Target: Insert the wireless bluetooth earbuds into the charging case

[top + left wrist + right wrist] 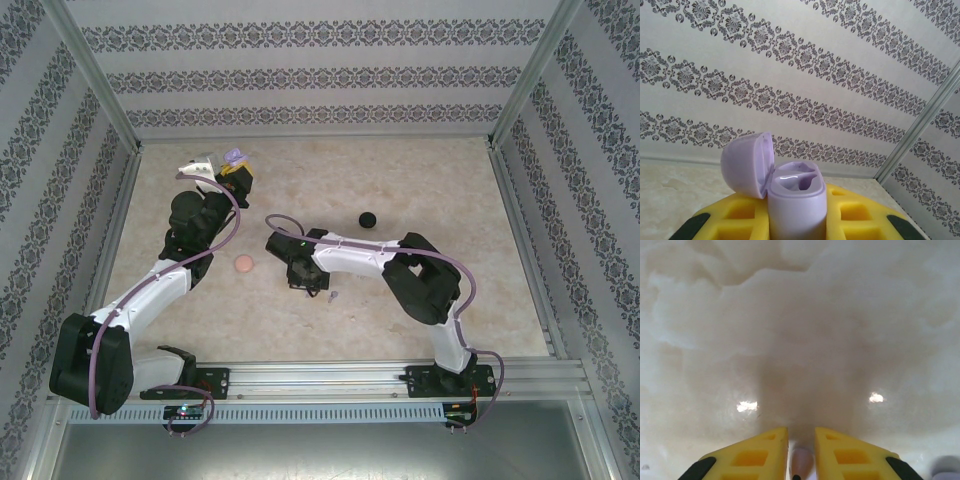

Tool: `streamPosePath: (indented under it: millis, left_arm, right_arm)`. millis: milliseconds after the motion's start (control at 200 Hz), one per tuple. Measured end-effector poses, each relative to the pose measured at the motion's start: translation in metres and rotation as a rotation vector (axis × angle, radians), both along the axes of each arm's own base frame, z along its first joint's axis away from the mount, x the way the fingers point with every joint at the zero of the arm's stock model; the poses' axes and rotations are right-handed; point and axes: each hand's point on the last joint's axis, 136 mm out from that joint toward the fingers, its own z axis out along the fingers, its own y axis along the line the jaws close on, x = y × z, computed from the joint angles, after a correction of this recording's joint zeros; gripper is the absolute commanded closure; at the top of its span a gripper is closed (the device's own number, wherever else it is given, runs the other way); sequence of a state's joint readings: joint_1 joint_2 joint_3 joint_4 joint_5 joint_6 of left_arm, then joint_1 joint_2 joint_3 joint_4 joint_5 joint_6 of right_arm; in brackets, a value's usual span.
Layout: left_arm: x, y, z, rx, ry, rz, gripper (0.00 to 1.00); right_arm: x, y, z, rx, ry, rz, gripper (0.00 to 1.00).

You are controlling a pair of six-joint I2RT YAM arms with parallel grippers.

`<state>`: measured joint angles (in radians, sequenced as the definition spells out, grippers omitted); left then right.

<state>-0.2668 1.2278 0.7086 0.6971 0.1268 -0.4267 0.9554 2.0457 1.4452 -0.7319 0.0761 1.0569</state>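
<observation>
My left gripper is raised at the back left, shut on a purple charging case. The case stands upright between the yellow fingers, and its lid is swung open to the left. Both wells face up, and I cannot tell whether anything lies in them. My right gripper points down at the table's middle. Its jaws stand narrowly open on either side of a tiny pinkish-purple earbud on the table, with a thin gap left. A second small lilac earbud lies just right of that gripper.
A round pink case lies shut on the marble table, left of the right gripper. A round black case sits behind the right arm. Patterned walls with metal posts close in the back and both sides.
</observation>
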Motion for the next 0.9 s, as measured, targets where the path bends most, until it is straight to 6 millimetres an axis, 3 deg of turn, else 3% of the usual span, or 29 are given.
streamPosePath:
  millis: [215,899]
  left_arm:
    - [0.0,0.0,0.0,0.001,-0.001,0.0,1.0]
    - [0.0,0.0,0.0,0.003,-0.001,0.0,1.0]
  right_arm:
    - [-0.003,-0.001,0.001,-0.025,0.014,0.099,0.65]
    - [-0.011,0.003,-0.002,-0.034,0.034,0.111,0.7]
